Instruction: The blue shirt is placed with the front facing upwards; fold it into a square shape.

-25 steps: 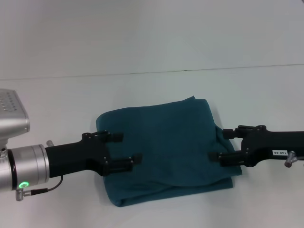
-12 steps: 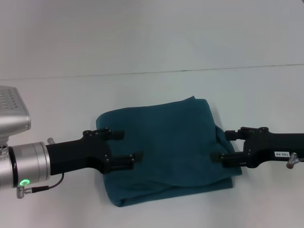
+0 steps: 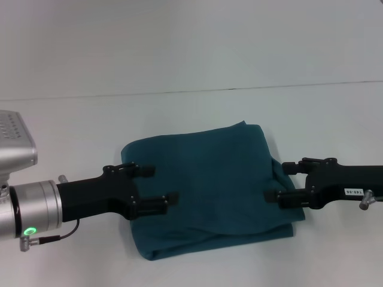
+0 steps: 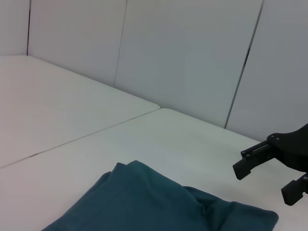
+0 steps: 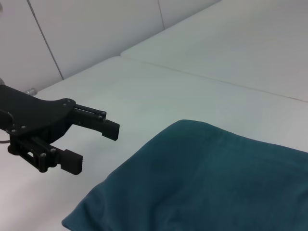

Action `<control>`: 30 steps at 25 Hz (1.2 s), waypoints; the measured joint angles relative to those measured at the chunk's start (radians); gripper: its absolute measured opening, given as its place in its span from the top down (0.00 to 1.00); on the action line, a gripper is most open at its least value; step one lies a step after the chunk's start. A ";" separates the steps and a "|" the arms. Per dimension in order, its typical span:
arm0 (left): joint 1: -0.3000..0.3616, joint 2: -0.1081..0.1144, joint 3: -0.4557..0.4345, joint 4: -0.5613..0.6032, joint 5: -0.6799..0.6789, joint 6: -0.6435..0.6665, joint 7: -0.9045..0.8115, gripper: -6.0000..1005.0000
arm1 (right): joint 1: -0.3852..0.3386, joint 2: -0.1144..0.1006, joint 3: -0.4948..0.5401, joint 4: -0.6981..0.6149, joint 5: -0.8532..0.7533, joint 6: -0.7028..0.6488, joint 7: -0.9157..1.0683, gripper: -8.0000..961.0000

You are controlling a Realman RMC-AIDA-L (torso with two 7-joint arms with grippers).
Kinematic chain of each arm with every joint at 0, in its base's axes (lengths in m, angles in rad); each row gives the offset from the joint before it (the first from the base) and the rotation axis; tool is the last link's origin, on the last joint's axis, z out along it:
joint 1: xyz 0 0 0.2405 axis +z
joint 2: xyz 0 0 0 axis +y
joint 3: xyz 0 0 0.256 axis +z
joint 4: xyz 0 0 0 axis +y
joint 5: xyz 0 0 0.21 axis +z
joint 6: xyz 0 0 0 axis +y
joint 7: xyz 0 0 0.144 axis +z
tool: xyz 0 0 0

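The blue shirt lay folded into a rough square on the white table, plain teal side up, a little toward 5 o'clock from the middle of the head view. The left gripper hovered at the fold's 9 o'clock edge, its two black fingers spread apart over the cloth and pinching nothing. The right gripper sat at the 3 o'clock edge, fingers likewise spread, free of the fabric. In the left wrist view the right gripper stood clear beyond the shirt's bunched corner; the right wrist view showed the left gripper open beside the smooth teal edge.
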State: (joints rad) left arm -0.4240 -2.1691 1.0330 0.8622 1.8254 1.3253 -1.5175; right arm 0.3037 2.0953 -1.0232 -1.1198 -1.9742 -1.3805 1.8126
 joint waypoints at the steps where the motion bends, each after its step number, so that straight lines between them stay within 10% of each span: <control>1: 0.000 0.000 -0.001 0.000 0.000 0.000 0.000 0.14 | 0.000 0.000 0.000 0.000 0.000 0.000 0.000 0.02; 30: 0.001 0.000 -0.004 0.000 0.000 0.000 0.001 0.14 | 0.000 0.002 -0.001 0.002 0.000 0.013 0.004 0.02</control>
State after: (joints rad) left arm -0.4233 -2.1691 1.0293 0.8620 1.8254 1.3254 -1.5170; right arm 0.3034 2.0969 -1.0241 -1.1182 -1.9742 -1.3677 1.8170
